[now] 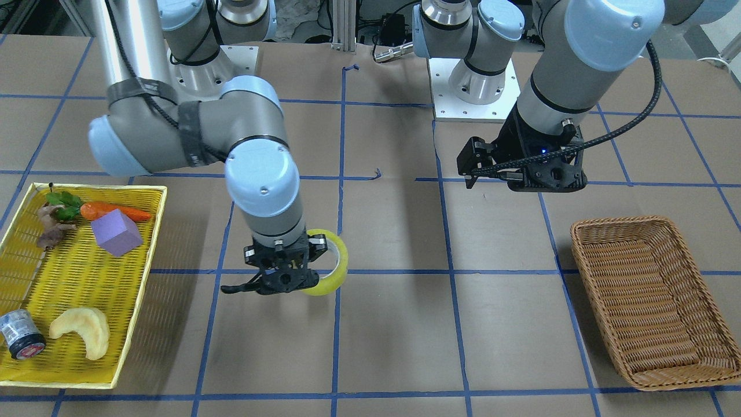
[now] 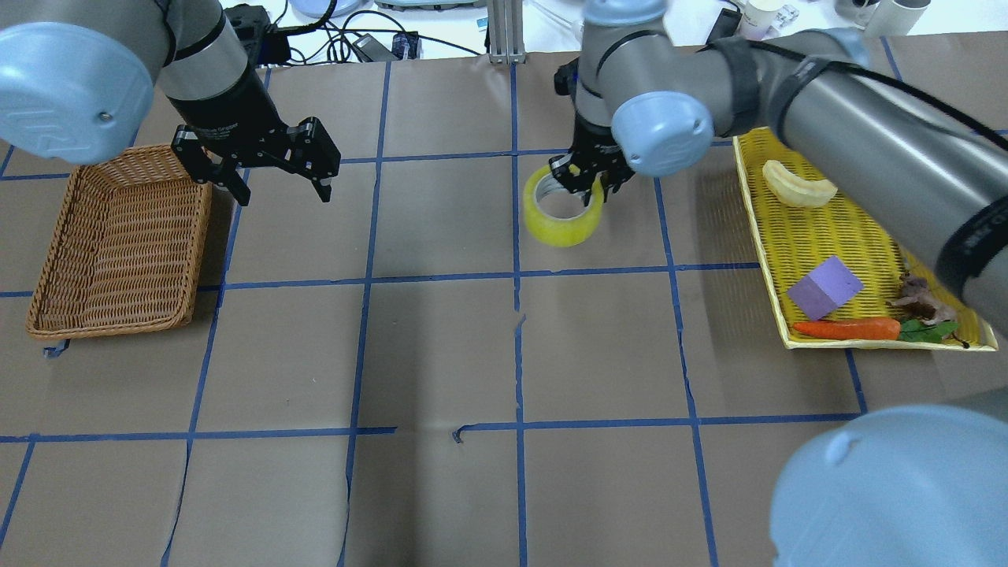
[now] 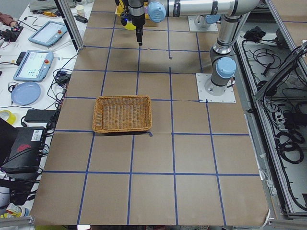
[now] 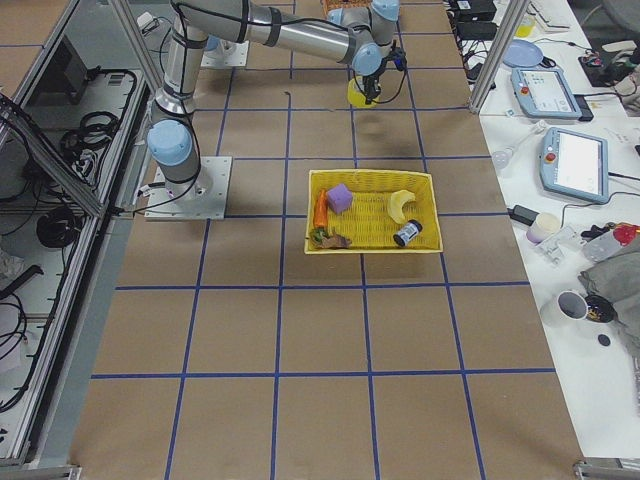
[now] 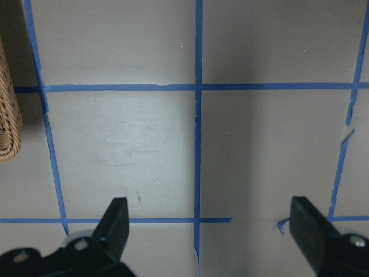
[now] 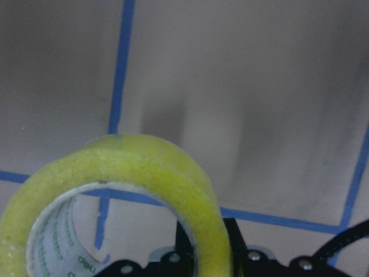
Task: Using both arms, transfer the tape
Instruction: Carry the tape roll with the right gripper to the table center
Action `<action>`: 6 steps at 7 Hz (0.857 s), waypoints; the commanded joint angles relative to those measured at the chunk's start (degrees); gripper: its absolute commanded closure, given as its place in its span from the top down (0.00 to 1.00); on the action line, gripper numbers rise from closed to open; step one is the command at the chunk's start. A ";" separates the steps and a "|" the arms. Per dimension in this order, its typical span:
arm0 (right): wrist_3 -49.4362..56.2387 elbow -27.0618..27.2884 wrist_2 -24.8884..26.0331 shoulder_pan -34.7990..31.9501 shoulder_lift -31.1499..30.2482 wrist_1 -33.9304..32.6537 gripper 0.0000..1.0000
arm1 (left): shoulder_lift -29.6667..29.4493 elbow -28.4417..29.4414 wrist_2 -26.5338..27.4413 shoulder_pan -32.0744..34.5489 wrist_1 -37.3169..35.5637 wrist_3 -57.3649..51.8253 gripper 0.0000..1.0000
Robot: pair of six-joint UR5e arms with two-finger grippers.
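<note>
The tape point(image 1: 331, 262) is a yellow-green roll with a pale core, near the table's middle line. My right gripper point(image 1: 307, 278) points down and is shut on the roll's wall, one finger inside the ring and one outside. The overhead view shows the same grip point(image 2: 584, 185) on the tape point(image 2: 557, 224). In the right wrist view the tape point(image 6: 132, 167) fills the lower left and sits tilted. My left gripper point(image 2: 276, 185) is open and empty, hovering beside the wicker basket point(image 2: 118, 236); its spread fingers point(image 5: 115, 219) show over bare paper.
A yellow tray point(image 2: 854, 228) on the robot's right holds a carrot point(image 2: 846, 329), a purple block point(image 2: 824, 287), a pale curved piece point(image 2: 797, 187) and a grey can point(image 1: 22, 335). Brown paper with blue tape lines covers the table.
</note>
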State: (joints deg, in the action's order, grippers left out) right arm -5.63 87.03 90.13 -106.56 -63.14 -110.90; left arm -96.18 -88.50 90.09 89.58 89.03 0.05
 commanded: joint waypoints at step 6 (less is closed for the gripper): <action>-2.81 -13.98 0.22 1.25 14.52 -4.06 0.00 | -0.33 -0.09 -0.09 -0.10 0.00 -2.34 1.00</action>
State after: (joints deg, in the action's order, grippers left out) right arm -8.34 76.06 90.44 -106.35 -51.50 -115.04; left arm -96.49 -88.59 90.05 89.47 89.03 -2.28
